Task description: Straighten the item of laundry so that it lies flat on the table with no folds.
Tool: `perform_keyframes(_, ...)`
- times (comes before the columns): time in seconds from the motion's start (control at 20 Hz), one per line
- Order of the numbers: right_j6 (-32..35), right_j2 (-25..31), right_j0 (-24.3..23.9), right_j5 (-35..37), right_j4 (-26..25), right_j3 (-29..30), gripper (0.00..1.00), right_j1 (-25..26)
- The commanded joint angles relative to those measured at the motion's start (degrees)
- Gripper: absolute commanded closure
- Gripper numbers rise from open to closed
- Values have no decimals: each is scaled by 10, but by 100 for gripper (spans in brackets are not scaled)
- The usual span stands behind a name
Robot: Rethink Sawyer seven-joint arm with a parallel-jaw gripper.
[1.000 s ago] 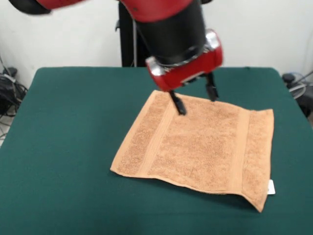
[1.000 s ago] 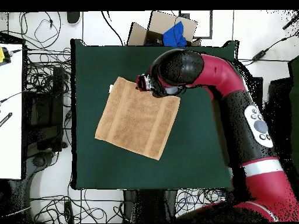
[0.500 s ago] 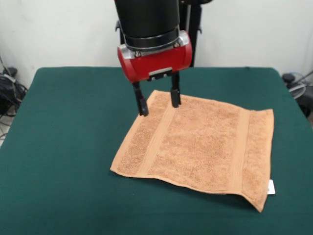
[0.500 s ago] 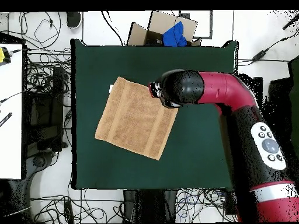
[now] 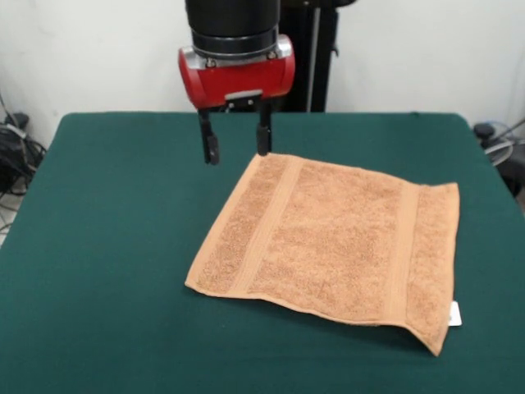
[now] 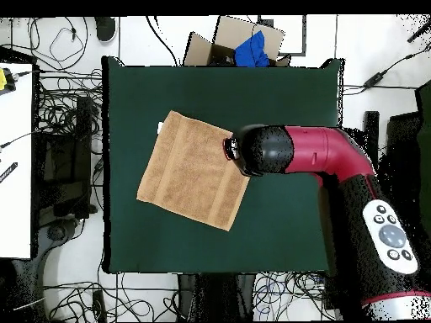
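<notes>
The orange-tan towel (image 5: 332, 244) lies spread out on the dark green table (image 5: 107, 246), turned at a slight angle, with woven bands near two ends. A small white tag (image 5: 455, 313) sticks out at its near right corner. Its near edge is lifted a little off the table. My gripper (image 5: 237, 144) is open and empty, hanging well above the table beside the towel's far left corner, apart from it. In the overhead view the towel (image 6: 195, 171) lies left of centre on the table (image 6: 278, 227), and the arm's head (image 6: 263, 150) covers the gripper.
A cardboard box with blue cloth (image 6: 240, 42) sits beyond the table's far edge in the overhead view. Cables (image 6: 63, 118) lie on the floor around the table. A white desk (image 6: 15, 160) stands at the left.
My gripper has moved off the towel's far part, left in the front view. It now hangs beside the towel's corner. The towel has not moved.
</notes>
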Motion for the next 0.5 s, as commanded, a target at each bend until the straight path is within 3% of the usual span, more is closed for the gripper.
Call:
perform_keyframes(0.05, 118, -48, 14, -18, 21, 82, 0, -18)
perform_keyframes(0.5, 82, -44, -7, -47, 29, 102, 0, 0)
